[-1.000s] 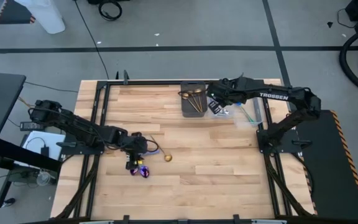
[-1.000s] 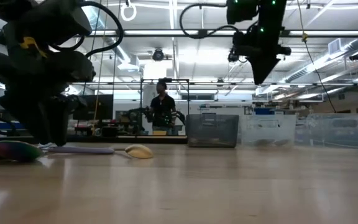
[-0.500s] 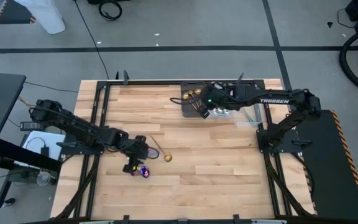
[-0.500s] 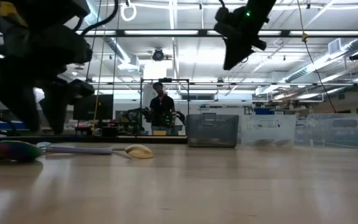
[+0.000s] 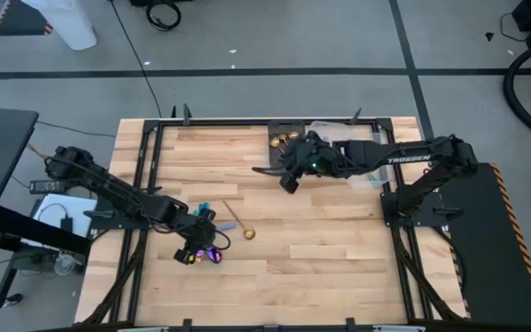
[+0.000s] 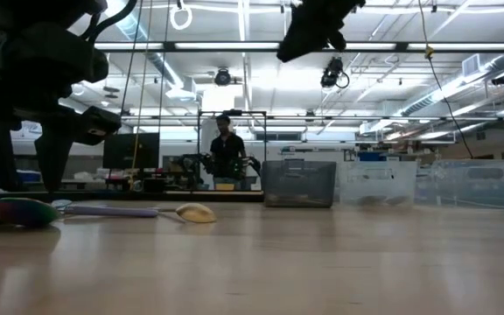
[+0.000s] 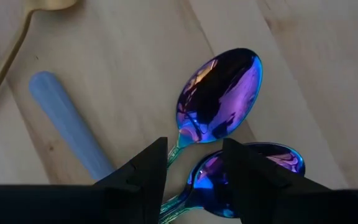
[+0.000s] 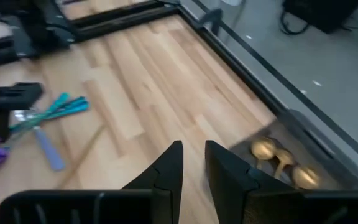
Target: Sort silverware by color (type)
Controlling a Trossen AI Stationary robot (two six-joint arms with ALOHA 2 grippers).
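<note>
My left claw [image 7: 194, 165] hangs just above two purple spoons [image 7: 219, 99], its fingers apart with nothing between them, lined up over the neck of the nearer spoon, I judge for a pinch there. Beside them lie a pale blue handle [image 7: 67, 121] and a gold spoon [image 5: 247, 233] whose stem points away, all loose on the tabletop [image 5: 339, 249] because they are not yet sorted. A bundle of teal pieces [image 8: 55, 109] lies in the same cluster.

My right claw [image 8: 191, 158] hovers high over the tabletop's middle, clear of the bins, fingers a narrow gap apart and empty. Behind it the dark bin [image 8: 303, 134] already holds gold spoons [image 8: 278, 158], so gold belongs there. I judge the loose gold spoon is its next errand.
</note>
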